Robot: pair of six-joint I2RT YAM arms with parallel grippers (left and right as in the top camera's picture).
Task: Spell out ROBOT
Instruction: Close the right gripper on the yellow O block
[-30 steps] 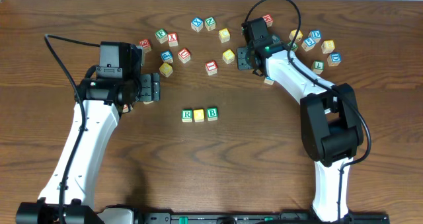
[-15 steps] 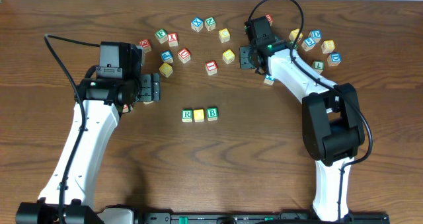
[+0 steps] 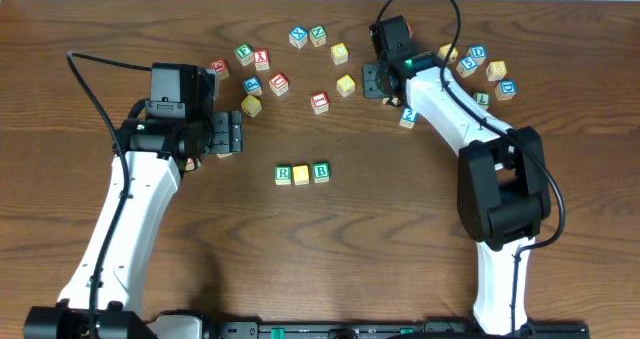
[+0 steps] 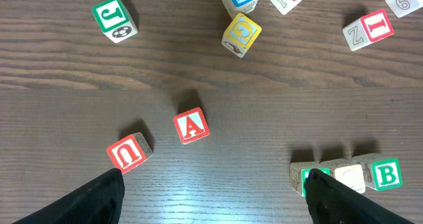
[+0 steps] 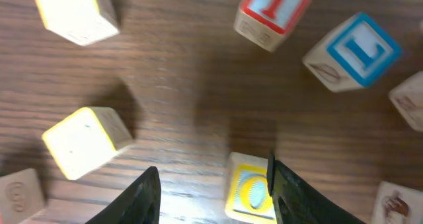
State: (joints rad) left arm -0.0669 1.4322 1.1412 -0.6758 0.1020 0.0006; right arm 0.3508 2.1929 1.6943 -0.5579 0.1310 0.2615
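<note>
**Desk:** What does the right pincer (image 5: pixel 211 176) show?

**Operator:** I see it partly spread at the bottom of its wrist frame. Its fingers (image 5: pixel 135 201) hover above a yellow block marked O (image 5: pixel 250 187). The block appears close to the finger at frame right, and bare table (image 5: pixel 185 85) shows between it and the other finger. I call that hovering, not pinched.

**Desk:** And around it?

**Operator:** A red I block (image 5: pixel 272 12) sits at top centre. A pale yellow block (image 5: pixel 86 141) lies at left centre and a second pale block (image 5: pixel 76 9) in the upper left corner. From overhead, I find this pincer right of centre near the top, among scattered blocks.

**Desk:** The word itself?

**Operator:** Three blocks stand in a row at lower centre of the overhead frame: a green R block (image 3: pixel 283 174), a yellow-topped block (image 3: pixel 301 174) and a green B block (image 3: pixel 320 172).

**Desk:** Your other arm?

**Operator:** My left pincer (image 3: pixel 232 134) hangs at centre left, spread wide and gripping nothing. Its wrist camera shows a red A block (image 4: pixel 192 126) ahead and the row at lower right.
</note>
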